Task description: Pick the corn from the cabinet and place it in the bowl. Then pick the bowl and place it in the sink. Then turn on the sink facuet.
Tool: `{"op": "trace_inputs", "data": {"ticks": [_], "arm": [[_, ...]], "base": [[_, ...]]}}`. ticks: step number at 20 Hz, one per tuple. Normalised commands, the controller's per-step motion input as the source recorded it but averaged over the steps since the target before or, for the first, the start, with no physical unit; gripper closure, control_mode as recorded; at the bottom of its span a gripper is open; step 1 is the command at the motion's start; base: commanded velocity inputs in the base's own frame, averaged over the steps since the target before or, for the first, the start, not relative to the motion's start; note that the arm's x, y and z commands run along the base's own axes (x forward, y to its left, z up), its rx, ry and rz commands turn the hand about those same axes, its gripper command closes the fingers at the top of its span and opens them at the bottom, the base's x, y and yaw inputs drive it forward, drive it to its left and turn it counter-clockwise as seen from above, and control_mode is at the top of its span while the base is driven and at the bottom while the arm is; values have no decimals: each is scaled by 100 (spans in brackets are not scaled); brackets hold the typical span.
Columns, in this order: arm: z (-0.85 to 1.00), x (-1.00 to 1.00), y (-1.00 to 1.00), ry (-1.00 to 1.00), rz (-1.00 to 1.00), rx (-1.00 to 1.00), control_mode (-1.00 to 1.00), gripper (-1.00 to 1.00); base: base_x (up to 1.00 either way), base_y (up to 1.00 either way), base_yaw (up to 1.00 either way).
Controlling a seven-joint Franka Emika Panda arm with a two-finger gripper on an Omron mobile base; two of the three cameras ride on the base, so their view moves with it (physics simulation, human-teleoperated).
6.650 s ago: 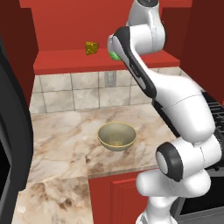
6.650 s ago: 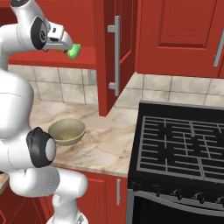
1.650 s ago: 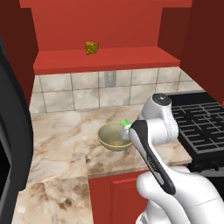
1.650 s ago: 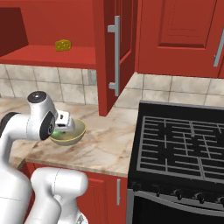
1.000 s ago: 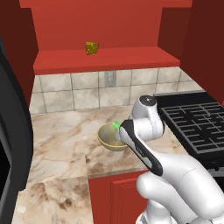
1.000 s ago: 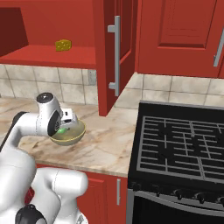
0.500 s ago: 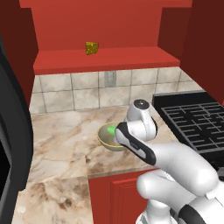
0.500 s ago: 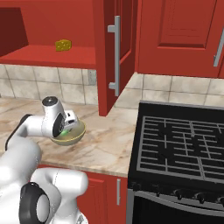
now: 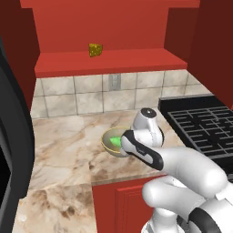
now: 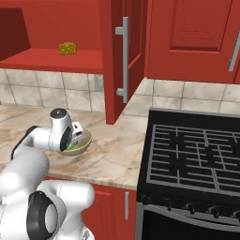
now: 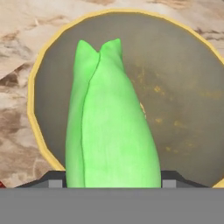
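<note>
Corn [image 11: 111,122] gripped, inside bowl [image 11: 183,87] rim; hand view

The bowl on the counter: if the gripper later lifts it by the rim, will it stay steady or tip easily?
The bowl looks shallow, wide and round, so it probably sits stable on the counter. Gripped at one point of its thin rim, it may tilt. The corn inside looks smooth and oblong, so it could slide toward the low side.

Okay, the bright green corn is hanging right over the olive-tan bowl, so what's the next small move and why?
Probably open the jaws and let go. In the hand view the bright green corn sits between the gripper fingers, directly over the inside of the round olive-tan bowl, so it should drop inside the yellowish rim.
</note>
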Motion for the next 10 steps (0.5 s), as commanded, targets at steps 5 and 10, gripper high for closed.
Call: {"op": "trace_inputs", "data": {"ticks": [5, 10], "arm": [[-1, 0, 0, 0, 2, 0, -100, 100], [0, 1, 0, 0, 0, 0, -100, 100]], "base": [[0, 0, 0], [0, 0, 0]]}}
